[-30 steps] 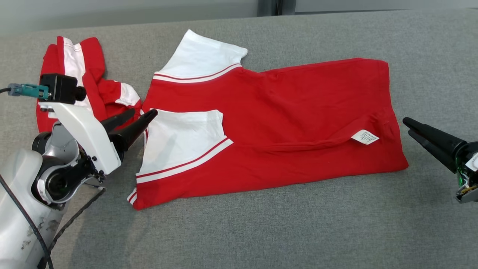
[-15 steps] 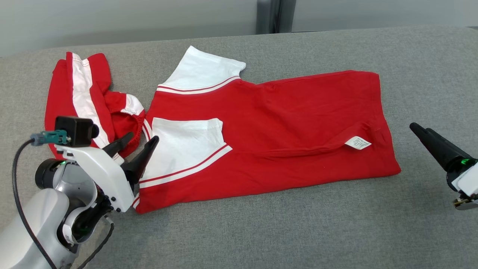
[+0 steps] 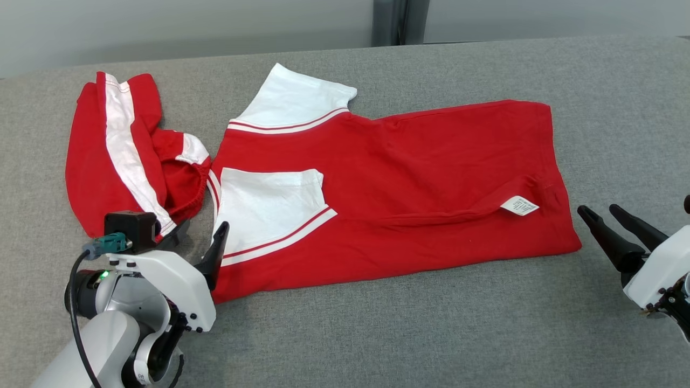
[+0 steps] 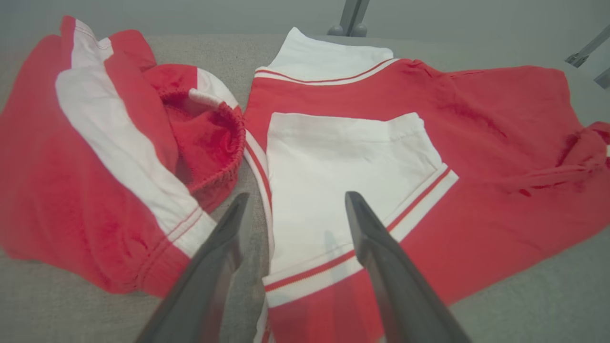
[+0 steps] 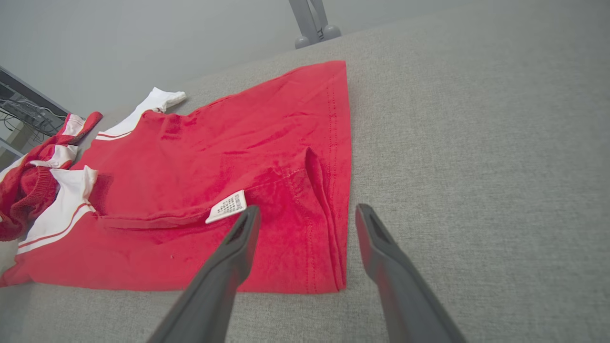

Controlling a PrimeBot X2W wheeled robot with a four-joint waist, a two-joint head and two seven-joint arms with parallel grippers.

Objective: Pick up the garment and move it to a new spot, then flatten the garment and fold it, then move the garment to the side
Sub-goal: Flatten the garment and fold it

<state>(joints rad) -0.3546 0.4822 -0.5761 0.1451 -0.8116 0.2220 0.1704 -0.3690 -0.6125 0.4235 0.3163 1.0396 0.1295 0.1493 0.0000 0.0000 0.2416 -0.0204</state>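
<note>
The garment, a red T-shirt point(image 3: 409, 178) with white sleeves, lies folded lengthwise on the grey cloth surface, with a white label point(image 3: 519, 205) near its hem. My left gripper point(image 3: 204, 229) stands open at the shirt's near left corner, beside the lower white sleeve point(image 4: 343, 166). In the left wrist view the left gripper point(image 4: 298, 195) holds nothing, its fingers straddling the sleeve's edge. My right gripper point(image 3: 598, 210) is open just right of the hem, apart from the cloth. The right wrist view has the right gripper point(image 5: 309, 208) pointing at the hem corner point(image 5: 329, 267) near the label point(image 5: 227, 206).
A second red garment with white stripes point(image 3: 116, 151) lies crumpled at the left, touching the shirt's collar end; it also appears in the left wrist view point(image 4: 95, 157). The grey surface point(image 3: 377, 334) stretches in front and to the right. A metal post point(image 3: 399, 21) stands behind.
The head camera tilted, shifting the picture down. My left gripper drew back toward me along the shirt's left edge. My right gripper turned so both fingers show, and edged toward the hem.
</note>
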